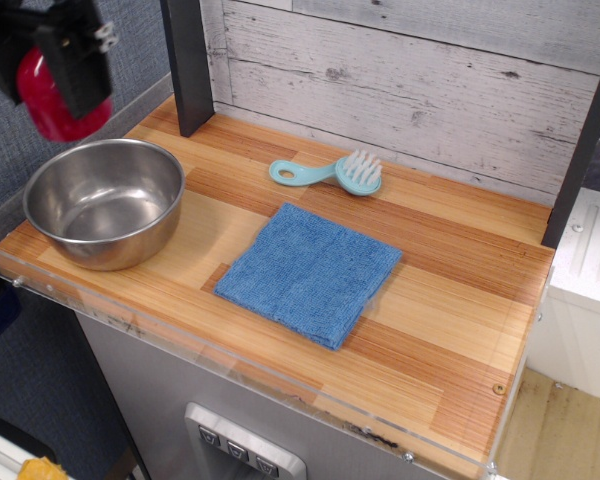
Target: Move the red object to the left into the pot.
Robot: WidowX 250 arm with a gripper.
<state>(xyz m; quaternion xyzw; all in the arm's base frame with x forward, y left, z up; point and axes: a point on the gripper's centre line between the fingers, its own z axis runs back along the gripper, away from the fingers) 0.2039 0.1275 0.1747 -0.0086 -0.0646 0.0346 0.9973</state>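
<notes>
My gripper [52, 75] is at the top left of the view, high above the table, shut on the red object [48, 100], a small glossy dark-red dome that shows between the black fingers [75, 65]. It hangs above the far left rim of the pot [75, 245], a wide shiny steel bowl standing empty on the left end of the wooden table. The upper part of the gripper is cut off by the frame's edge.
A blue cloth [310, 270] lies flat at the table's middle. A teal brush [330, 172] lies behind it near the plank wall. A black post [188, 60] stands at the back left. A clear plastic lip [230, 372] runs along the front edge.
</notes>
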